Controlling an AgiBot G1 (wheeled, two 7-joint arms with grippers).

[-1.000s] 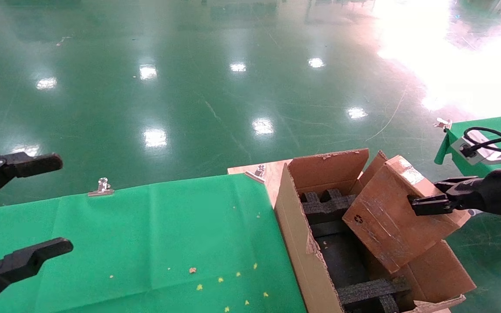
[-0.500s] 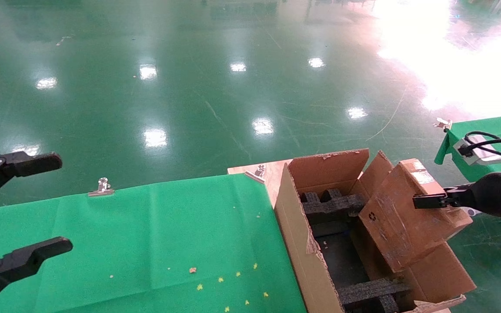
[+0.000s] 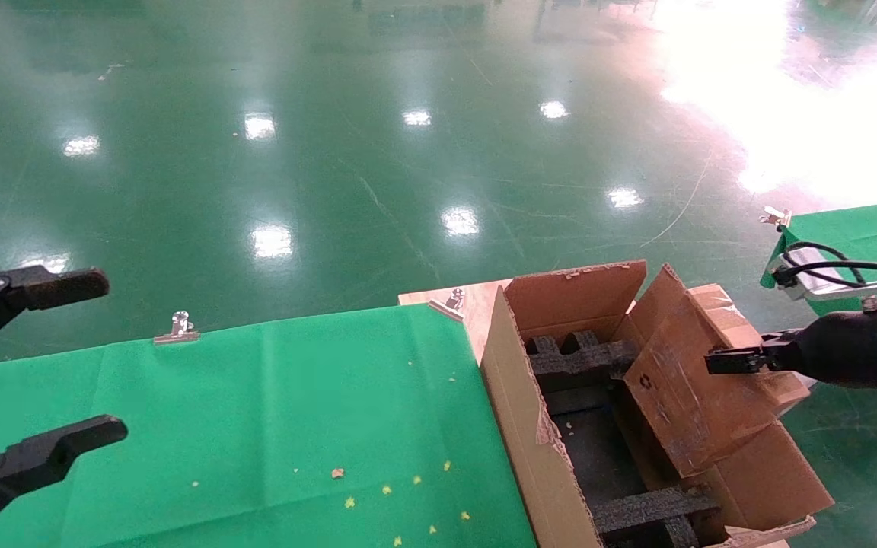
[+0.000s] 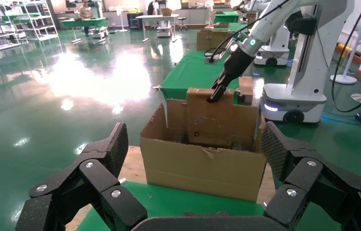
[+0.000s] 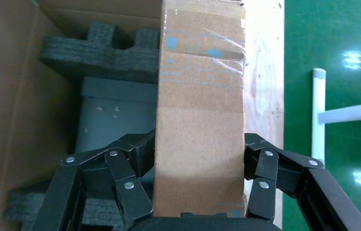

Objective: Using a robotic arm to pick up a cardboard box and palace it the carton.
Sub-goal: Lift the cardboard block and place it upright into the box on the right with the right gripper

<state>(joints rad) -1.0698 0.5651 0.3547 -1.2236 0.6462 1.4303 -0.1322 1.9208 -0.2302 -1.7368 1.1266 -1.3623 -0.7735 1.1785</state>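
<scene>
Right gripper (image 3: 728, 360) at the right, clamped on the small cardboard box (image 3: 701, 388). Box tilted, low end down inside the big carton (image 3: 518, 426), over the black foam (image 3: 575, 361). Left gripper (image 3: 27, 365) far off at the left edge, spread wide above the green cloth (image 3: 256, 426).

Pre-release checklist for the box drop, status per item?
1. Right gripper fingers clamped on the cardboard box: ok.
2. Box over the carton opening: ok.
3. Box level for seating: not ok, tilted against the right side.
4. Slot between the foam inserts unblocked: ok where visible.
5. Box bottom touching carton floor: cannot tell.
6. Left gripper parked over the green cloth, away from the carton: ok.
</scene>
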